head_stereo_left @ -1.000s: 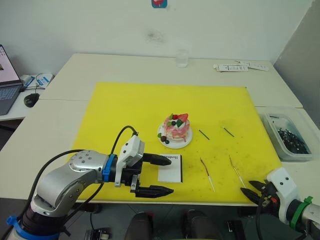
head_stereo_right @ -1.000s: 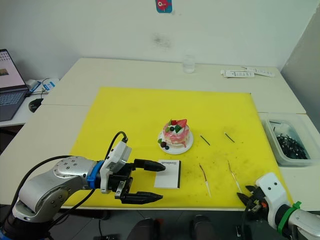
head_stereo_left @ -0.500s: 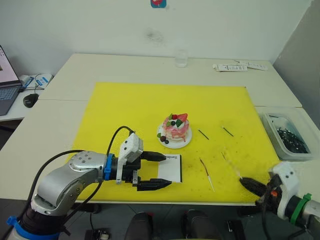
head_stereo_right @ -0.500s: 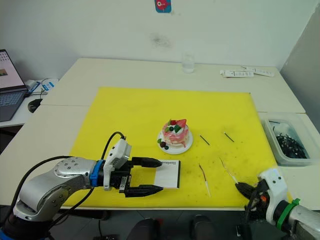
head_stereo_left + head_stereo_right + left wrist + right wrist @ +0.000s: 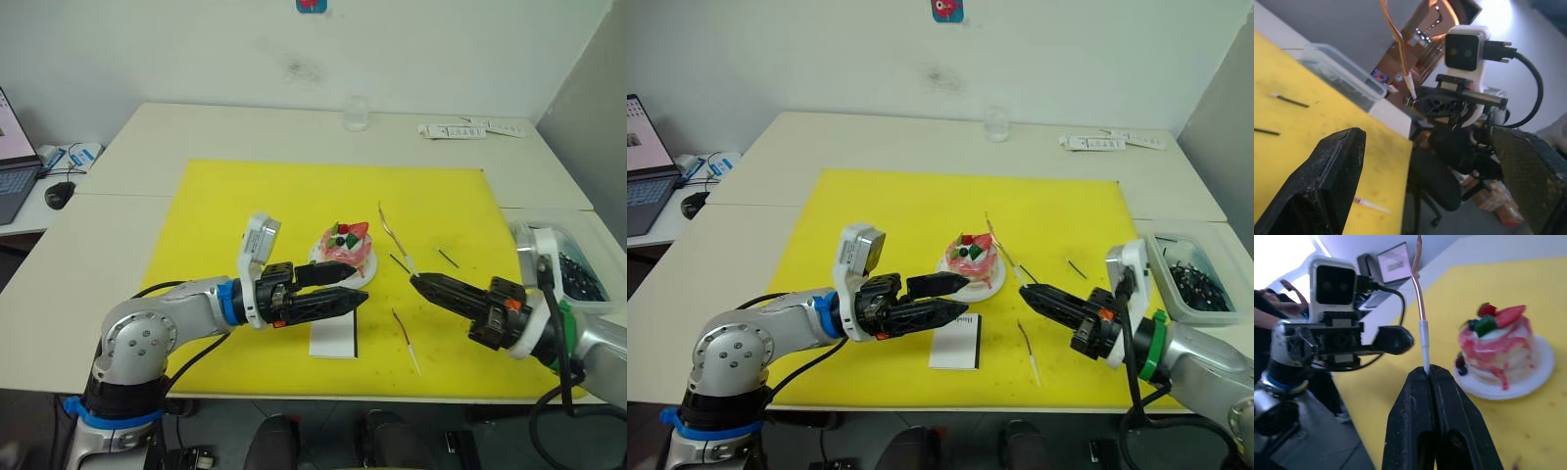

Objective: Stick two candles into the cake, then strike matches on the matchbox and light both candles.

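Candle [image 5: 1421, 308] pinched by right tool [image 5: 1429, 374]; cake [image 5: 1501, 347] beside it.

You have two candles: one [image 5: 394, 233] at 12 o'clock, one [image 5: 406, 342] at 6. You also count two matches [image 5: 399, 262] [image 5: 448, 258], one cake [image 5: 346, 251], one matchbox [image 5: 334, 339].

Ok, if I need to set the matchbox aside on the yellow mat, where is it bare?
Bare: the yellow mat behind the cake and along its left edge. Crowded: in front and right of the cake, with both grippers, left and right, the matchbox, the lying candle and two matches.
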